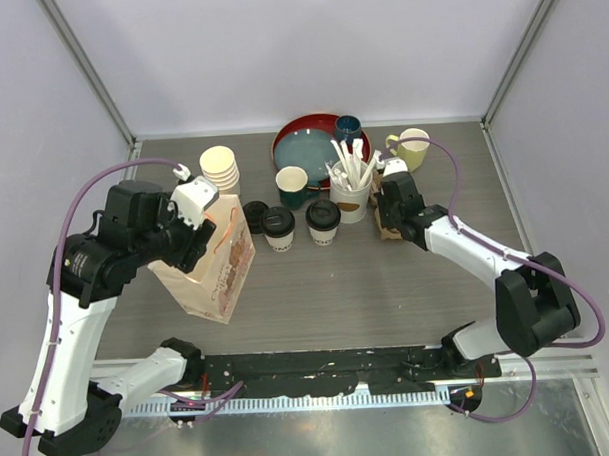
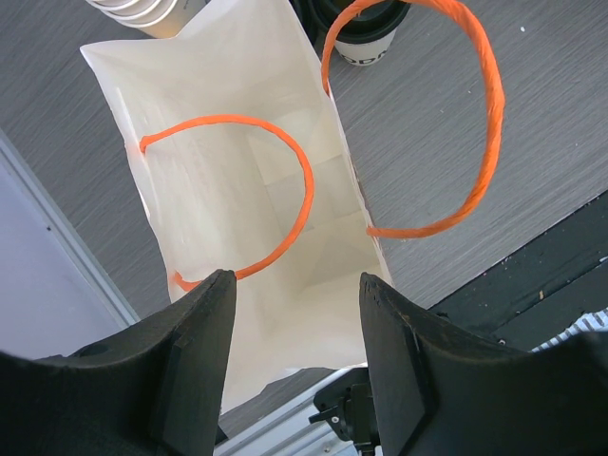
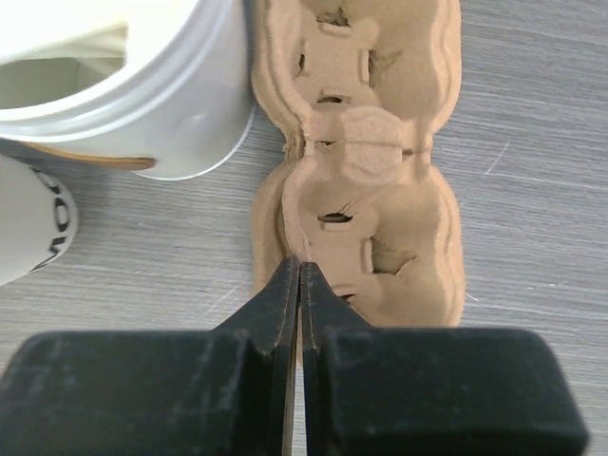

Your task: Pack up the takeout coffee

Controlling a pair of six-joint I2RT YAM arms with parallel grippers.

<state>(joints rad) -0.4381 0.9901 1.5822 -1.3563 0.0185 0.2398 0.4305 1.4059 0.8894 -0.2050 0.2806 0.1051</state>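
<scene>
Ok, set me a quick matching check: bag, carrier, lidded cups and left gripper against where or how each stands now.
1 bag
2 carrier
3 lidded cups
4 left gripper

A rim pinched by right gripper
B open, above the bag
C standing open, empty inside
D side by side, right of the bag

Pairs: 1-C, 2-A, 3-D, 4-B

grey table (image 1: 387, 285), paper bag (image 1: 221, 266), two lidded cups (image 1: 277, 227), cup carrier (image 3: 361, 171), red tray (image 1: 279, 149)

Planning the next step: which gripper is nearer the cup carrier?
Right. Right gripper is shut at the cup carrier; left gripper hangs over the paper bag, far off.
</scene>
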